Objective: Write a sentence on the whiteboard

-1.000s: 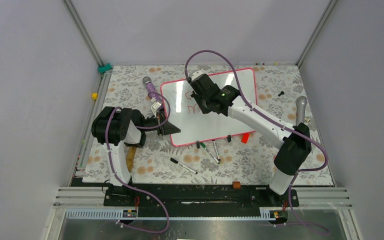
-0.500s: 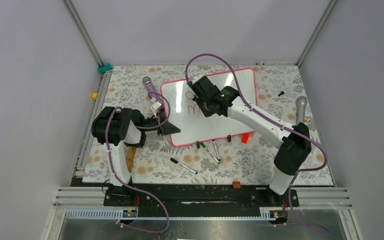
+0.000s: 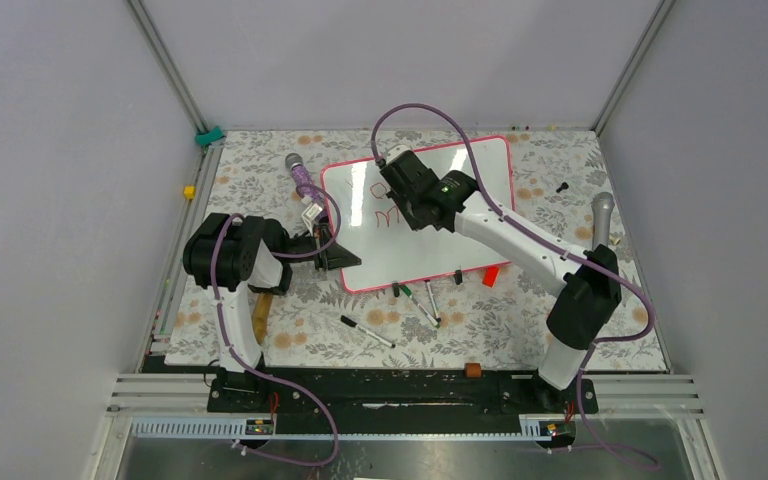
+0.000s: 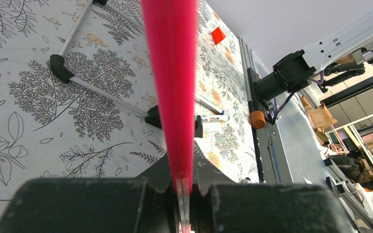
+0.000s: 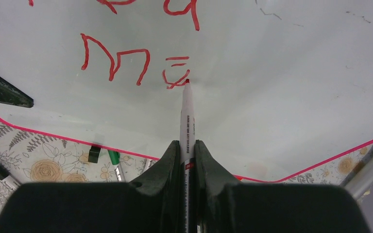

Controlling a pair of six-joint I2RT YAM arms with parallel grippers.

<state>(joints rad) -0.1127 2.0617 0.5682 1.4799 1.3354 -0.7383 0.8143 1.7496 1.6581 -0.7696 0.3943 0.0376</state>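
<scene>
The whiteboard [image 3: 480,190] lies tilted on the floral table, white with a thin pink-red frame. My right gripper [image 3: 400,195] hovers over its left half, shut on a white red-tipped marker [image 5: 187,116]. The marker's tip touches the board [image 5: 281,87] beside the newest red letter. Part of the sentence [image 5: 114,63] shows as red letters in two lines [image 3: 385,215]; the arm hides some of it. My left gripper [image 3: 338,255] is shut on the board's near-left edge, its pink frame [image 4: 171,73] pinched at my left gripper [image 4: 182,167].
Loose markers lie near the board's front edge: a black one [image 3: 367,332] and a green one [image 3: 420,303]. A red block [image 3: 491,275], a black clip [image 3: 457,275], a grey microphone, a purple one and a wooden-handled tool [image 3: 260,315] are nearby.
The right gripper has shifted slightly over the board with the marker, and the red strokes under its tip have changed a little. The left arm has not moved.
</scene>
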